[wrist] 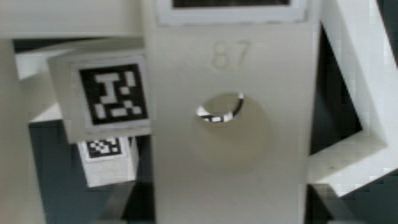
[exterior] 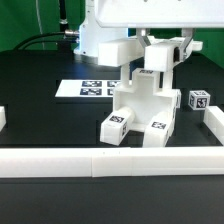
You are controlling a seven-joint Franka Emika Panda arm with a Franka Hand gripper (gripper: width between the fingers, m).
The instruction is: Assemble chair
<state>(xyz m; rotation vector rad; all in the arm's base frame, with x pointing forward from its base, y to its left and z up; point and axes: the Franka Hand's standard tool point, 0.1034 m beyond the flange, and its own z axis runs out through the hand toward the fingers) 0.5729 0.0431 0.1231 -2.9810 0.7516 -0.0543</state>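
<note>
- Currently gripper (exterior: pixel 166 46) is half-closed, apparently clamped on the chair (exterior: pixel 140 102) top; fingers are hard to see.
- Chair stands mid-table, between marker board (exterior: pixel 95 88) and rail (exterior: pixel 60 162).
- Loose cube (exterior: pixel 198 100) lies near it, on the exterior view's right.

1. We find the chair (exterior: pixel 140 100) standing at the middle of the counter (exterior: pixel 50 120), its two tagged feet toward the front.
2. The marker board (exterior: pixel 95 88) lies flat on the counter behind the chair, toward the exterior view's left.
3. The border rail (exterior: pixel 60 160) runs along the counter before the chair and up the exterior view's right side.
4. A loose cube (exterior: pixel 198 100) stands to the exterior view's right of the chair, apart from it, near that rail.
5. The arm (exterior: pixel 135 12) hangs directly above the chair.
</note>
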